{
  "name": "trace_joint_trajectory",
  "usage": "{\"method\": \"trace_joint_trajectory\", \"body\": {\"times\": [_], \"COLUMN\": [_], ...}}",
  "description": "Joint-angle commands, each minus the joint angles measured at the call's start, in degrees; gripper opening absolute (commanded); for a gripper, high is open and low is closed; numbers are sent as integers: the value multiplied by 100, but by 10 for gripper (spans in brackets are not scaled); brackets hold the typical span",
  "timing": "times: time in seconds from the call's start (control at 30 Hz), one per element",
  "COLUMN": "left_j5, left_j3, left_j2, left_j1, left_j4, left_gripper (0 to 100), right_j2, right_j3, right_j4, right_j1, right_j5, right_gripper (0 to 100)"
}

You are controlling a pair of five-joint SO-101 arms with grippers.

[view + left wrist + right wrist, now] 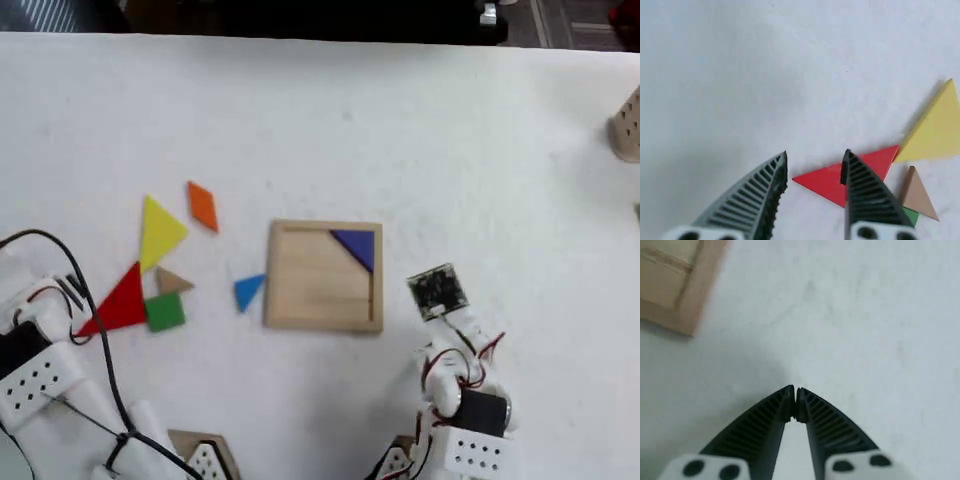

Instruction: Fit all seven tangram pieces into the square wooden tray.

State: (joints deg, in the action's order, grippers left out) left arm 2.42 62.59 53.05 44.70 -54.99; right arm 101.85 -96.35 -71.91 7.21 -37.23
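The square wooden tray [269, 280] lies mid-table with a purple triangle [357, 245] in its far right corner. To its left on the cloth lie a blue triangle [248, 291], an orange parallelogram [202, 205], a yellow triangle [158, 232], a brown triangle [171, 281], a green square [165, 311] and a red triangle [122, 302]. My left gripper [815, 159] is open just above the red triangle's [822, 182] pointed tip, holding nothing. The yellow triangle [937, 130] and brown triangle [916, 195] lie beyond it. My right gripper [795, 399] is shut and empty over bare cloth beside the tray's corner [697, 300].
The left arm [40, 370] with its black cable sits at the near left edge, and the right arm [460, 400] is near the tray's right side. A beige perforated object [625, 125] stands at the far right edge. A wooden base [205, 450] is at the front edge.
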Motion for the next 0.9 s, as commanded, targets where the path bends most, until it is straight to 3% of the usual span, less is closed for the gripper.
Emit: {"method": "trace_joint_trajectory", "body": {"times": [0.0, 0.1, 0.23, 0.37, 0.53, 0.87], "left_j5": [-53, -53, -53, 26, 730, 774], "left_j3": [-589, -580, -422, -536, -1073, -1169], "left_j2": [84, 75, -286, -1253, -2352, -2563], "left_j1": [75, 75, 75, -40, -110, -620], "left_j4": [-378, -360, -141, 281, 308, 466], "left_gripper": [184, 184, 184, 184, 184, 184], "right_j2": [40, 136, 127, -382, -1938, -5771], "right_j3": [229, 782, 1389, 1785, 2347, 4158], "right_j4": [330, 848, 1446, 1648, 2396, 4312], "right_j1": [-207, -277, -646, -1420, -2264, -3855], "right_j5": [-44, 123, 1389, 1609, 2057, 3367], "right_gripper": [18, 18, 17, 17, 17, 18]}}
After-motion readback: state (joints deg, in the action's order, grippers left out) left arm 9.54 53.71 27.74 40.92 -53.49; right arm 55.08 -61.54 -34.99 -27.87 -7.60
